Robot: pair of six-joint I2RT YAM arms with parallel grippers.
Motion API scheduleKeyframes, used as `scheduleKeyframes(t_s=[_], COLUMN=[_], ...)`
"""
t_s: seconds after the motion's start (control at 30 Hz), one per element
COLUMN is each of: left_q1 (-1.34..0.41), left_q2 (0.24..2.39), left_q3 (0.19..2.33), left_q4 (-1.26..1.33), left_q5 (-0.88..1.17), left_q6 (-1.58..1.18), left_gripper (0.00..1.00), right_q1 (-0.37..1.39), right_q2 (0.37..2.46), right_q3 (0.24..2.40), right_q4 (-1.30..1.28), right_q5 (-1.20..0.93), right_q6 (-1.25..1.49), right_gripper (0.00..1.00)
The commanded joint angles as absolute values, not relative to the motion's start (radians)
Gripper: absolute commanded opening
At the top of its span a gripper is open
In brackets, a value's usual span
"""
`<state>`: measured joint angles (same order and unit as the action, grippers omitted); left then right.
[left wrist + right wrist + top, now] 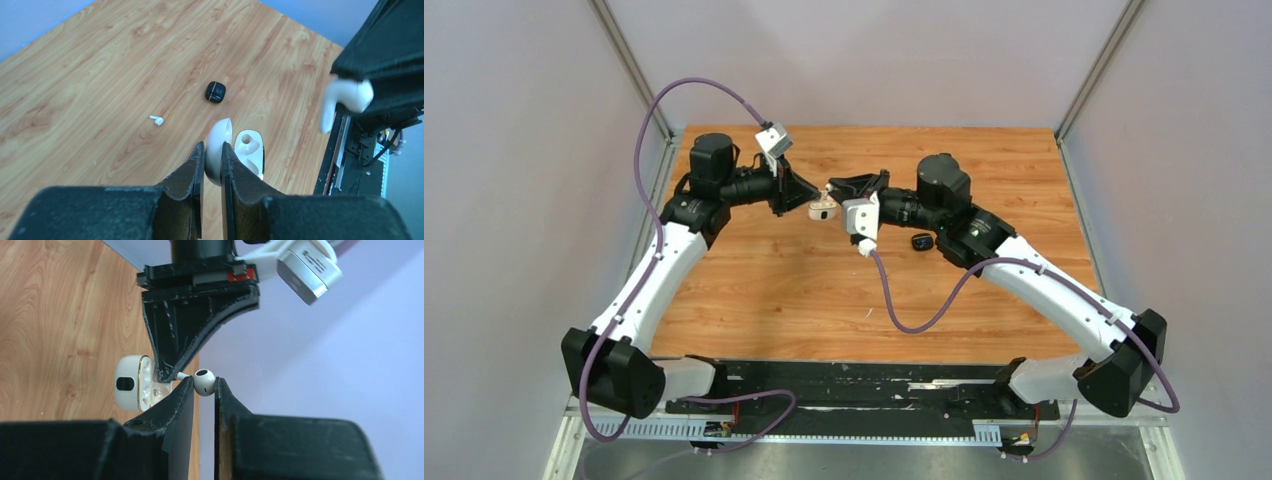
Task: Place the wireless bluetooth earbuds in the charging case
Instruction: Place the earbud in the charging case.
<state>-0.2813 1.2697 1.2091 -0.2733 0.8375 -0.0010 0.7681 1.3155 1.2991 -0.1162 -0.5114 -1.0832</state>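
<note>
White case (125, 385) w/ gold rim, white earbud (204, 382), black case (215, 92), orange-brown wood-grain table (774, 290).

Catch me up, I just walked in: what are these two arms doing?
The left gripper holds an open white charging case by its lid. The right gripper pinches a white earbud close beside that case, not yet seated in it. A second white earbud and a black case lie on the table.

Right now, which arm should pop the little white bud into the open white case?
Right. The right gripper pinches the small white stemmed plastic earbud just beside the open white pebble-shaped charging case. The left gripper is busy clamping that case's lid.
</note>
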Motion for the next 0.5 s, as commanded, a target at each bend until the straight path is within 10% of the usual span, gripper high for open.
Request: scheduleKeyframes(t_s=[0.0, 0.47], left_q1=[-0.29, -0.295], left_q2=[1.22, 1.151], left_q3=[1.24, 1.21], left_q4=[-0.277, -0.256], left_q5=[0.852, 0.836], left_q6=[0.044, 0.132], left_gripper=[0.0, 0.0], right_q1=[0.796, 0.829], right_q2=[1.332, 1.378], right_q3=[1.309, 1.334], right_q4=[-0.12, -0.219], right_q5=[-0.537, -0.43], right_q6=[-1.232, -1.262], right_gripper=[0.0, 0.0])
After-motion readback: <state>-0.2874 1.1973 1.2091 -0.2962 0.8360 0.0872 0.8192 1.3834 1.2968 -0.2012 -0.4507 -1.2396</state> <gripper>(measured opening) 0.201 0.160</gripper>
